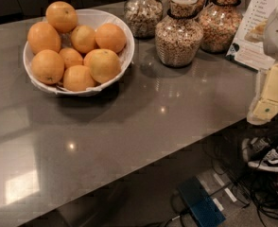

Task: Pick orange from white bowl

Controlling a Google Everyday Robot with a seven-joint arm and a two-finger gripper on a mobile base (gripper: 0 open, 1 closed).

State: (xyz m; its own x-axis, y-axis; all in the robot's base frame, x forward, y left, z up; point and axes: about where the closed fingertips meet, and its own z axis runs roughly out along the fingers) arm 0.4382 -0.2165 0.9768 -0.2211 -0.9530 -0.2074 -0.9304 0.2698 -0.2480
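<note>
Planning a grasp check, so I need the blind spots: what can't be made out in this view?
Camera view:
- pincer, at the right edge beside the counter: cut off by the frame.
- white bowl: its floor is hidden by fruit.
- orange: underside hidden by the bowl's rim.
- glass jars: two lids cut by the top edge.
- sign: print too small to read.

One camera looks down from close above the counter [129, 141], pincer [270, 96] at right edge.
</note>
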